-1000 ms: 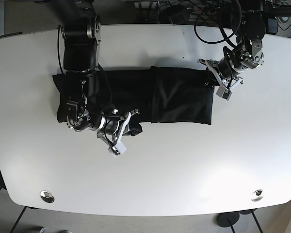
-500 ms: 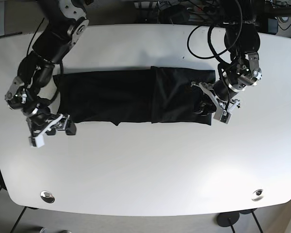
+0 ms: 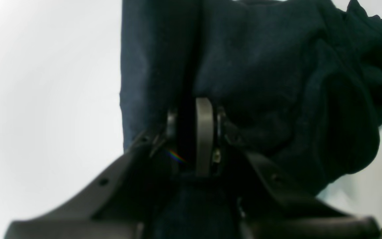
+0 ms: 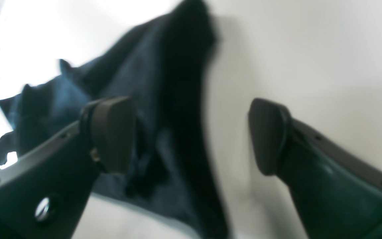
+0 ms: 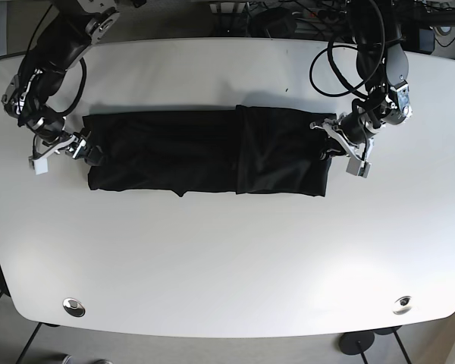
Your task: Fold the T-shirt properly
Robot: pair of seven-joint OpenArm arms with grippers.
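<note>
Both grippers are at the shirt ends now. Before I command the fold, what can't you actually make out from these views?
- Left wrist view: the left gripper has dark cloth bunched around its fingers; whether it grips one layer of the black T-shirt or several is hidden.
- Right wrist view: motion blur smears the shirt edge between the open right gripper fingers; contact is unclear.
- Base view: both grippers too small; the shirt's sleeves and collar are folded out of sight.

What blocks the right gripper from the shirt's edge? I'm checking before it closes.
Nothing visible. The right gripper is open, its fingers straddling the T-shirt edge on the bare table.
</note>
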